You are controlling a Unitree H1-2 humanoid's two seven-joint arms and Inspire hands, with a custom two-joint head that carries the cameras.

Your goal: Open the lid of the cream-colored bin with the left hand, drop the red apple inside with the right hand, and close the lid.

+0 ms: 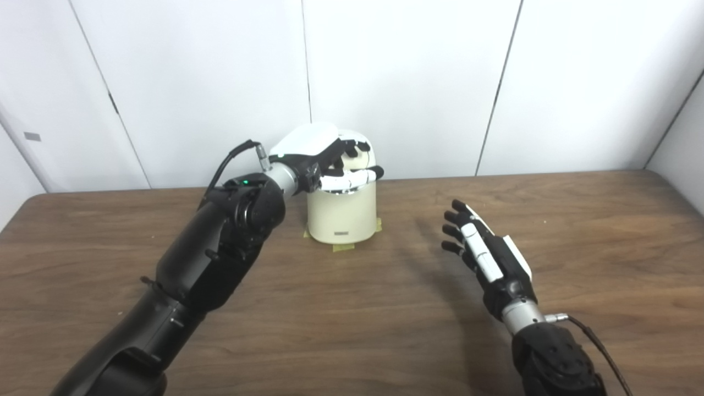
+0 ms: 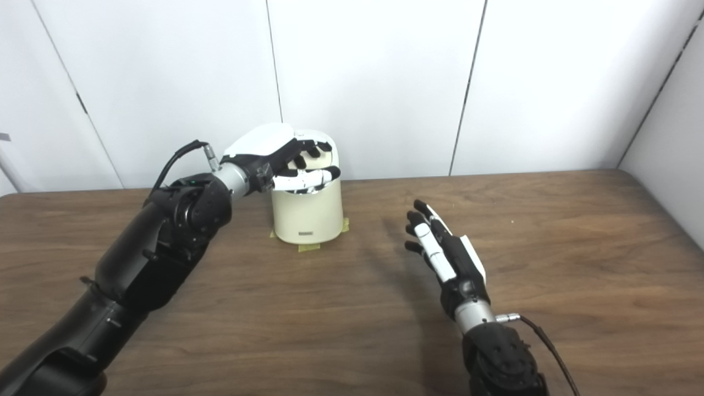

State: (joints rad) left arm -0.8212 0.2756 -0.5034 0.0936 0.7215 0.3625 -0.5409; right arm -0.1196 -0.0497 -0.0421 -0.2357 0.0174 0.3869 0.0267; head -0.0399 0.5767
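The cream-colored bin (image 1: 341, 212) stands at the back middle of the wooden table (image 1: 352, 308). Its white domed lid (image 1: 360, 144) sits on top, down or nearly down; I cannot tell if a gap is left. My left hand (image 1: 324, 159) lies over the lid, fingers curled across the top and thumb along the front rim. My right hand (image 1: 481, 247) hovers right of the bin, well apart from it, fingers spread and holding nothing. No red apple shows in either view.
Yellow tape tabs (image 1: 344, 247) stick out from under the bin's base. White wall panels (image 1: 412, 82) rise right behind the table. My left forearm (image 1: 220, 247) crosses the table's left part.
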